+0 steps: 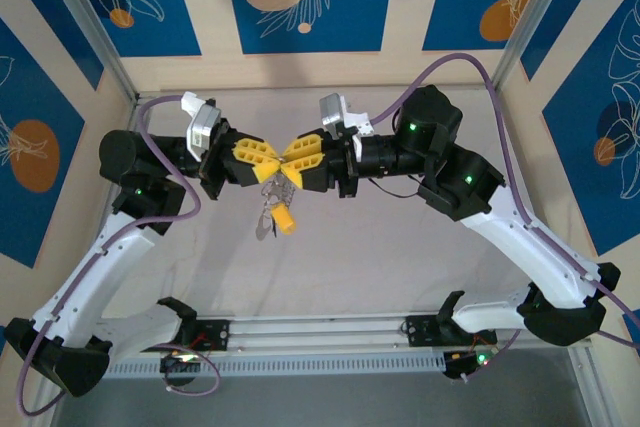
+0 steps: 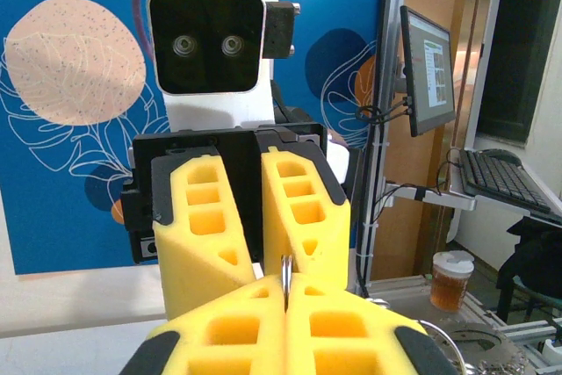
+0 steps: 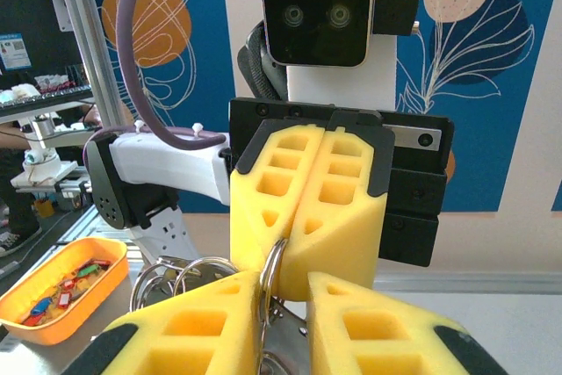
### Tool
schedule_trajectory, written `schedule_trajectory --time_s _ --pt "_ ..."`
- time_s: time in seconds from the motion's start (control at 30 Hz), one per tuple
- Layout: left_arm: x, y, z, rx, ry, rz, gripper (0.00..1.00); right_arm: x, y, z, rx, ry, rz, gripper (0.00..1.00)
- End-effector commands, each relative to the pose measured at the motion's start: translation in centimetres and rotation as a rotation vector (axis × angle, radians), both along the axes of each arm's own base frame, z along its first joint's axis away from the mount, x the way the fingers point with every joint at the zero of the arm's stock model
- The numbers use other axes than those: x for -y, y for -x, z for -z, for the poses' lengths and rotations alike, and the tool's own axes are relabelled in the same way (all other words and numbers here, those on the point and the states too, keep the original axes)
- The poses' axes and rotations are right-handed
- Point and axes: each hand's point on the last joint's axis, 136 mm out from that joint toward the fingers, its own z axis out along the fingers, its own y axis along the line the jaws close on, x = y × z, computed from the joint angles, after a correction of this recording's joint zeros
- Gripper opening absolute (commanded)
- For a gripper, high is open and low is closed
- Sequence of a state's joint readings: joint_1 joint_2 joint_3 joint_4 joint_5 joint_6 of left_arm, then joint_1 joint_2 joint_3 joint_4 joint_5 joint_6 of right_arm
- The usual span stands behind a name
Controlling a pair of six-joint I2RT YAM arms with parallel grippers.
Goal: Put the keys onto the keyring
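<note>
From above, the left tool [image 1: 266, 167] and the right tool [image 1: 290, 165] meet tip to tip, well above the middle of the counter [image 1: 400, 247]. The keyring [image 1: 280, 190] hangs just below where they meet, and under it dangle a yellow tag [image 1: 285, 219] and the small silvery keys [image 1: 265, 222], clear of the counter. The left wrist camera shows the left tool [image 2: 286, 294] with its foam fingers pressed together on the keyring [image 2: 286, 271]. The ring appears edge-on here as a thin upright sliver, its plane running straight ahead toward the right tool [image 2: 263, 263], whose tips sit right against it. From the right wrist camera, the left tool [image 3: 294, 256] is closed, with the keyring [image 3: 270, 265] curving down out of its tips. The right tool [image 3: 283, 292] has a narrow gap that the ring drops into, along with a flat silvery piece [image 3: 283, 335] that may be a key. I cannot tell whether those fingers are actually clamping anything. Some loose wire rings [image 3: 176, 274] show to one side, and an orange tray [image 3: 110, 277] sits lower down beyond them. The ring lies directly in front of both tools with its long axis vertical. The left arm serves as the anchor, so any threading would probably fall to the right arm, working along the ring's edge.
</note>
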State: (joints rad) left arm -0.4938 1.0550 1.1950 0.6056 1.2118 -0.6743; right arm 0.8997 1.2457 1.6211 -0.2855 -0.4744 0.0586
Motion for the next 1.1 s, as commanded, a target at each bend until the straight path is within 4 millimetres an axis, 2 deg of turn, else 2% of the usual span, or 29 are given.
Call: schedule_trajectory --time_s 0.0,0.13,0.3,0.4,0.47,0.6,0.73,0.87,1.07 --pt "-0.6 0.7 -1.6 0.064 0.055 -0.016 0.0 0.1 0.1 1.4 -0.032 0.042 0.007 0.13" --pt "-0.6 0.7 -1.7 0.059 0.06 -0.012 0.0 0.2 -0.4 1.4 -0.03 0.033 0.026 0.0" --pt "-0.4 0.4 -1.5 0.048 0.045 -0.022 0.0 0.6 -1.4 1.4 -0.033 0.041 0.077 0.0" --pt "-0.1 -0.1 -0.6 0.028 -0.015 -0.054 0.0 1.1 -2.2 1.4 -0.03 0.066 0.12 0.0" --pt "-0.1 -1.0 0.9 0.032 -0.107 -0.152 0.13 1.5 -2.9 1.6 -0.024 0.092 0.159 0.0" --pt "-1.2 -1.9 3.1 0.071 -0.274 -0.319 0.29 1.9 -4.1 2.5 0.005 0.169 0.228 0.0" --pt "-1.7 -2.4 4.7 0.074 -0.4 -0.37 0.3 1.8 -4.8 3.7 0.05 0.265 0.265 0.0" --pt "-2.0 -3.0 5.5 0.102 -0.451 -0.41 0.31 1.5 -5.0 4.6 0.072 0.363 0.261 0.0" --pt "-1.7 -3.8 6.6 0.135 -0.54 -0.435 0.31 0.9 -4.4 5.3 0.075 0.469 0.217 0.0"
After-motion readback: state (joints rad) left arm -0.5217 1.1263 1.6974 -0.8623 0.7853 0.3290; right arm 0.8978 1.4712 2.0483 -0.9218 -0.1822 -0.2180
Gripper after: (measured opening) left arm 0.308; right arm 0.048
